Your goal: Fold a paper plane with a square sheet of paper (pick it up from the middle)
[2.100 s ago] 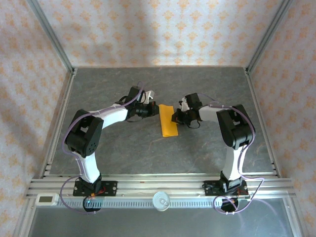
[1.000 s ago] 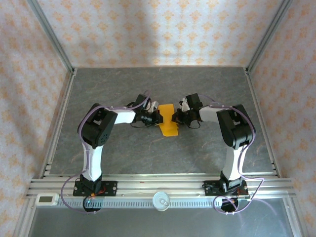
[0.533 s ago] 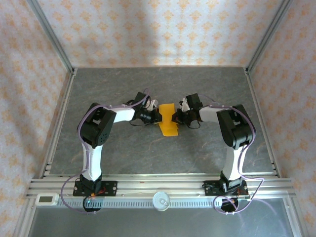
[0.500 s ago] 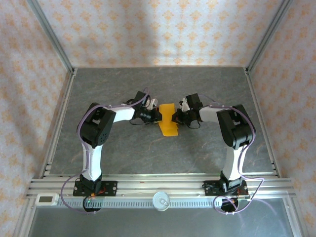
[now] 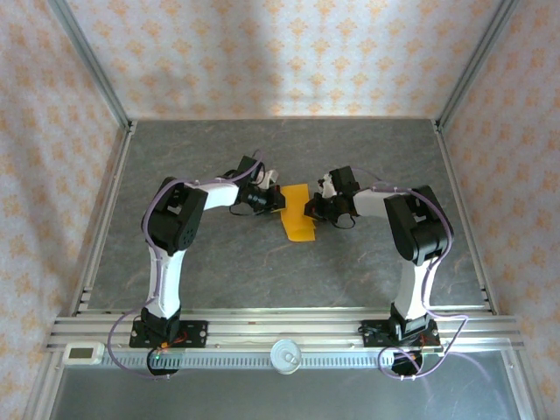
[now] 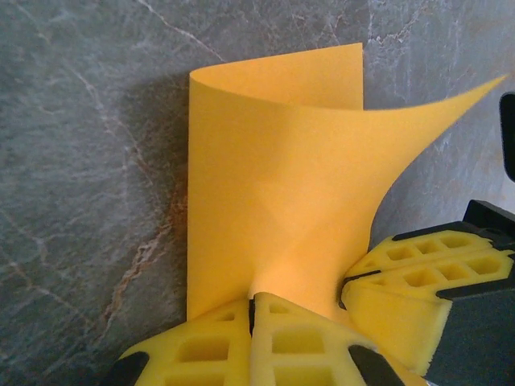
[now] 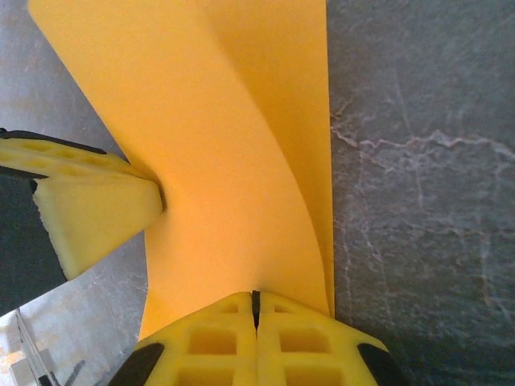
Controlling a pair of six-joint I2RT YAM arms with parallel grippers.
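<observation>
Seen from above, near the middle of the grey marbled counter (image 5: 227, 271): the orange sheet of paper (image 5: 299, 226), a narrow strip running from 12 o'clock to 6 o'clock with a slight tilt. Gripped from 2 sides. Taken from 9 o'clock by the left hand (image 5: 274, 200), at the left edge of the strip's far part. Taken from 3 o'clock by the right hand (image 5: 311, 210), at the right edge near mid-length. Reached by both arms bent inward, wrists facing each other across the paper.

Through the left wrist camera: pinching the sheet's near edge at 6 o'clock, with pads (image 6: 302, 346) pressed together on it. Above the pinch, curling up and away toward 12 o'clock, with 1 corner sweeping out to 2 o'clock and faint crease lines near the middle. Touched at 4 o'clock by the other hand's yellow fingers (image 6: 418, 273), just beside.

Through the right wrist camera: clamping the sheet's edge at 6 o'clock, with fingers (image 7: 209, 338) pressed together. Bowed into a soft fold running up to 12 o'clock. Pushed at 9 o'clock by the left hand's yellow pad (image 7: 92, 213), against the paper's surface.

Cannot tell whether the strip's 6 o'clock end rests on the counter or hangs just above it.
</observation>
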